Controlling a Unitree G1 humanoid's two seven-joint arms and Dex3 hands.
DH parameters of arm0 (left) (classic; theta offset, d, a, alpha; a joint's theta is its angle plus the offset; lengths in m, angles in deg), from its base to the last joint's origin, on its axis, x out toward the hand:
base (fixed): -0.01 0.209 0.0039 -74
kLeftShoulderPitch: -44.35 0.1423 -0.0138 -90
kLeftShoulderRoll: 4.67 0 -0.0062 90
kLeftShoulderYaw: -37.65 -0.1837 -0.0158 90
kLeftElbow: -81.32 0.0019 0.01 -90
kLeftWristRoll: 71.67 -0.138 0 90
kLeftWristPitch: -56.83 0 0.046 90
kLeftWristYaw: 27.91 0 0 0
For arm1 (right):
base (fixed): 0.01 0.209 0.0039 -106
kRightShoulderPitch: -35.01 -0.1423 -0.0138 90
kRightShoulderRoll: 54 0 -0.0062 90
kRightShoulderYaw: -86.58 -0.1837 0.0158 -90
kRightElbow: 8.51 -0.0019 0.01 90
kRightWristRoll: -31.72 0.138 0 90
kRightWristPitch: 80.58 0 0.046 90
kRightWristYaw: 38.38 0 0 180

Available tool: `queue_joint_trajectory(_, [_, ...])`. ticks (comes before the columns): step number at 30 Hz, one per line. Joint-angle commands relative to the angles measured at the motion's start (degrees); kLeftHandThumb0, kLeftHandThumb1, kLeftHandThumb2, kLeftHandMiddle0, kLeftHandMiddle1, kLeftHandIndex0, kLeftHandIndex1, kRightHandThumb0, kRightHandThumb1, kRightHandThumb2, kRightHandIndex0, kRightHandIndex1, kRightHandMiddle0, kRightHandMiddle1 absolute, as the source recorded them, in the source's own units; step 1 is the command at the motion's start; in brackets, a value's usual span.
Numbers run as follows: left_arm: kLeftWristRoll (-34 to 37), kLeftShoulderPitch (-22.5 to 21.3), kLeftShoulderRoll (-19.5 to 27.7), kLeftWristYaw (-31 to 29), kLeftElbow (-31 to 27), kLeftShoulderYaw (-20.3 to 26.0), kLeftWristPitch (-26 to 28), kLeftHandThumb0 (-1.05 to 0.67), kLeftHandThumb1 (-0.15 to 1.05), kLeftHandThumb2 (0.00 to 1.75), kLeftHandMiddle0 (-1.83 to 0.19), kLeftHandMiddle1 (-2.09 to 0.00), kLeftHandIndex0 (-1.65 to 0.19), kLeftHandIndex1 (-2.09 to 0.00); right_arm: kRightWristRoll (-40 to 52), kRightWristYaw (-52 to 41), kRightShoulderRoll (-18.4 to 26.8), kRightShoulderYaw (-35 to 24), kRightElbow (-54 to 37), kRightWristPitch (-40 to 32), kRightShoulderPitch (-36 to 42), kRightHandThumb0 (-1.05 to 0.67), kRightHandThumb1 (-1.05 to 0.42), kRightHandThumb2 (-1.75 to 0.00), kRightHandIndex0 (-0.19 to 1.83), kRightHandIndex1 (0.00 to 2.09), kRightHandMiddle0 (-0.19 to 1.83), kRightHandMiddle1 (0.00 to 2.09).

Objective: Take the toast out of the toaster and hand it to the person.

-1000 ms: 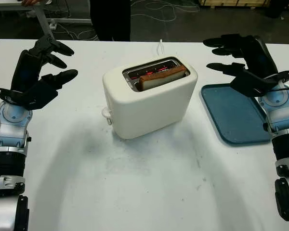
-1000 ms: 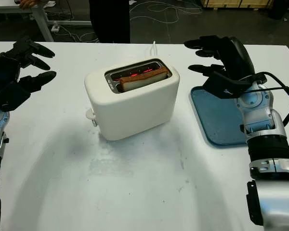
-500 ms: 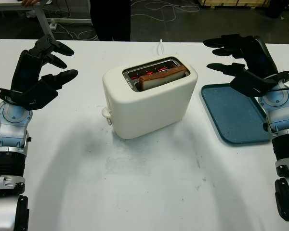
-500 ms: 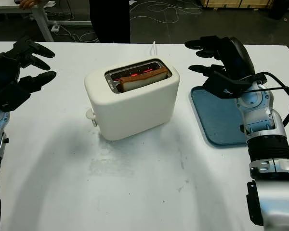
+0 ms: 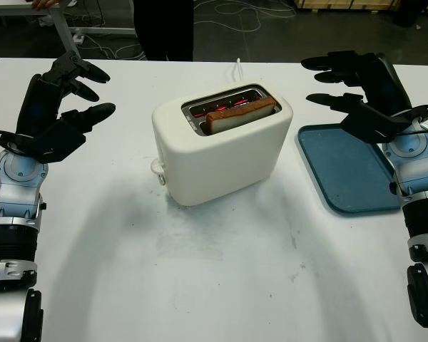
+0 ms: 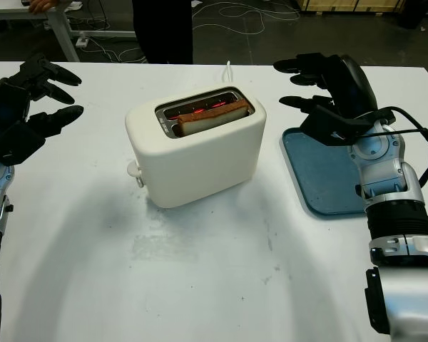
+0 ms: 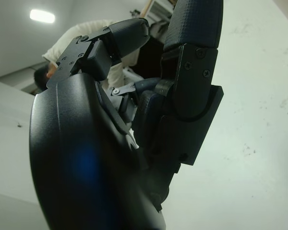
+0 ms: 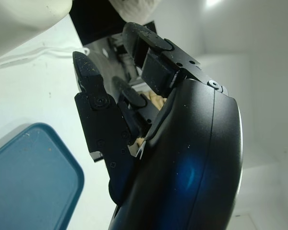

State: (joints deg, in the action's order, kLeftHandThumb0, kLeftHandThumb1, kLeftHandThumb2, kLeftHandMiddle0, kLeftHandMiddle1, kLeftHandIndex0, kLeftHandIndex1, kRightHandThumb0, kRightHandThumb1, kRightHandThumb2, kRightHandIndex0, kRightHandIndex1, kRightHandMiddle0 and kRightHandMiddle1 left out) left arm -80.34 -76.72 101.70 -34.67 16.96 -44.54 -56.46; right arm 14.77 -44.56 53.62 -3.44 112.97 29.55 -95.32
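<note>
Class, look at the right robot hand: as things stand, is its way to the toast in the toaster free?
Probably yes. The right robot hand is open above the tray, beside the toaster. The toast stands above the slot, with nothing between them.

A lab or workshop: beyond the fingers, loose cables (image 5: 228, 13) trail over a dark bare floor (image 5: 271, 35) behind the white counter (image 5: 221, 285), near a metal bench leg (image 5: 65, 35).

No visible change since a second ago
Nothing has moved that can be made out across the head views at either earlier moment
</note>
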Motion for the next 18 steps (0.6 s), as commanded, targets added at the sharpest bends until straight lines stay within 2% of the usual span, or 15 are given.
queue_joint_trajectory(1, [0.62,-0.39,0.17,-0.15,0.25,0.19,-0.61,-0.99,0.92,0.2,-0.43,-1.35,-0.32,-1.25,-0.35,0.51,0.77,-0.08,-0.19,0.45,0.15,-0.22,-0.78,0.0,0.95,0.01,0.85,0.0])
queue_joint_trajectory(18, [0.23,-0.23,0.08,0.44,-0.1,0.25,-0.2,-0.99,0.92,0.22,-0.43,-1.35,-0.31,-1.26,0.58,-0.62,0.67,-0.32,0.07,-0.02,-0.04,-0.21,-0.78,0.0,0.94,0.0,0.85,0.0])
